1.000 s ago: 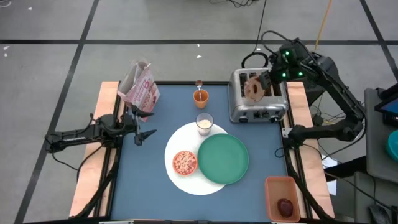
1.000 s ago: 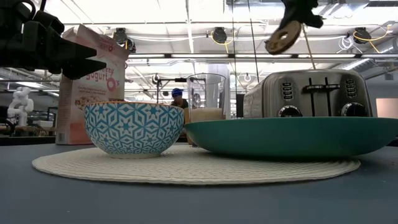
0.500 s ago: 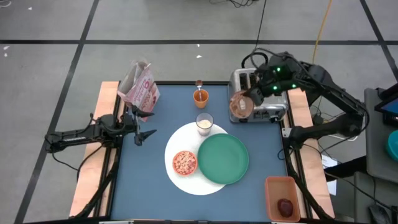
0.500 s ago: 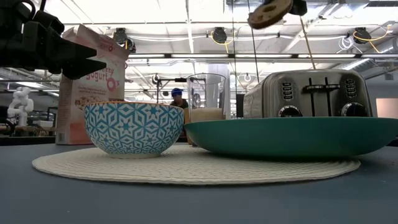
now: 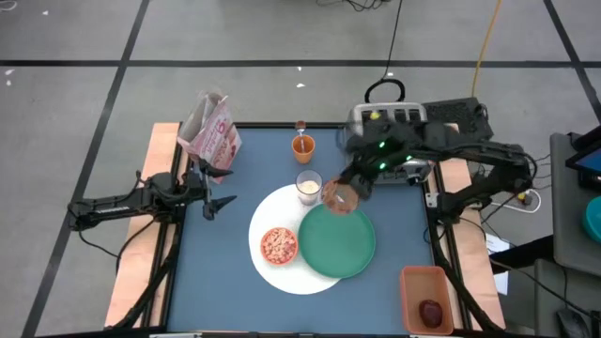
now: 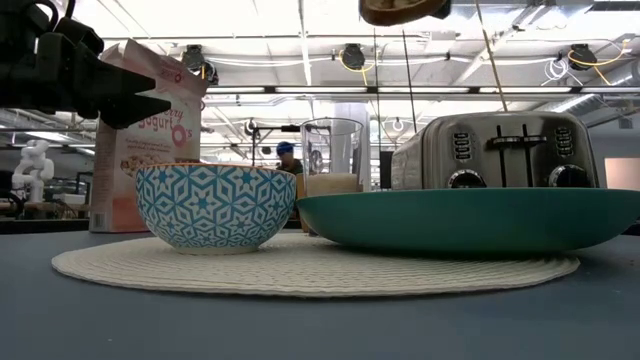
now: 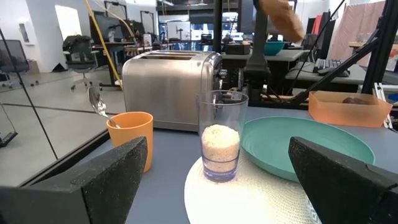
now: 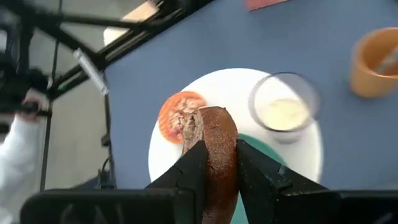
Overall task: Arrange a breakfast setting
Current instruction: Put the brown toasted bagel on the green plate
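Note:
My right gripper [image 5: 349,188] is shut on the brown bagel [image 5: 339,196] and holds it in the air over the far rim of the green plate [image 5: 340,242]. That plate lies on the large white round plate [image 5: 270,273], next to the small bowl [image 5: 278,245] of cereal. The milk glass [image 5: 309,186] stands on the white plate's far edge. Beyond it is the orange cup [image 5: 302,145] with the spoon [image 7: 97,104] in it. The dark red fruit [image 5: 430,312] lies in an orange tray. My left gripper [image 5: 221,204] waits open at the table's left. My right gripper pinches the bagel between its two fingers [image 8: 193,163], one on each flat face [image 8: 215,151]. The fingers slant down from the table's far right. The bagel sticks out past the fingertips and is lifted clear above the green plate.
The silver toaster [image 5: 406,165] stands at the far right, partly under my right arm. The pink cereal box [image 5: 212,132] stands at the far left. The orange tray [image 5: 424,297] sits on the near right corner. Bare blue table [image 5: 216,282] lies near left.
My right gripper has swung with the bagel from above the toaster toward the table's near left, over the green plate's far rim. It has rolled and tipped further down. The bagel has turned from standing on edge to lying flatter, still high above the table.

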Motion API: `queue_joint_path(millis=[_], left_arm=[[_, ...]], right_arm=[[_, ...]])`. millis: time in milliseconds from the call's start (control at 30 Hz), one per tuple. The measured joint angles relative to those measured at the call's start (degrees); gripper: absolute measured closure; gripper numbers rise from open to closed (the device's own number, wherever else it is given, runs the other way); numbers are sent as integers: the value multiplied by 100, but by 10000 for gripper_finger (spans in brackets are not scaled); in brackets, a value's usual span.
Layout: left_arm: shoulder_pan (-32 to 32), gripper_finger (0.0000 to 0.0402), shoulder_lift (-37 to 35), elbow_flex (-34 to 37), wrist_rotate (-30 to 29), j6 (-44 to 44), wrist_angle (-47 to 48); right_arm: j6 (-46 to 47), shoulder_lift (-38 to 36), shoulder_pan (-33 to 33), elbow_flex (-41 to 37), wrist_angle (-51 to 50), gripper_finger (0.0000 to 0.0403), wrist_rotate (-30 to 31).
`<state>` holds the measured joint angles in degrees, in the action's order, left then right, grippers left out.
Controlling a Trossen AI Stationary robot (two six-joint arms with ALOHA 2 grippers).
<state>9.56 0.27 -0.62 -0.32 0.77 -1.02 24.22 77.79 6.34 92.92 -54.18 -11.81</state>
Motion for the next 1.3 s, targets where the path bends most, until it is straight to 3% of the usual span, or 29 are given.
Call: queue_joint_path(millis=[433,667,867,1300], left_arm=[[-2,9,0,0,0,9,-1],[-2,9,0,0,2,21,0],[-2,9,-1,0,3,23,2],[-2,9,0,0,4,29,7]], right_arm=[[-346,1186,-999,0,350,332,-5],[-611,1925,-1103,-2,383,332,-62],[-862,2412,-1097,-4,605,332,-647],[-1485,3114,-1136,-4,633,332,-1091]])
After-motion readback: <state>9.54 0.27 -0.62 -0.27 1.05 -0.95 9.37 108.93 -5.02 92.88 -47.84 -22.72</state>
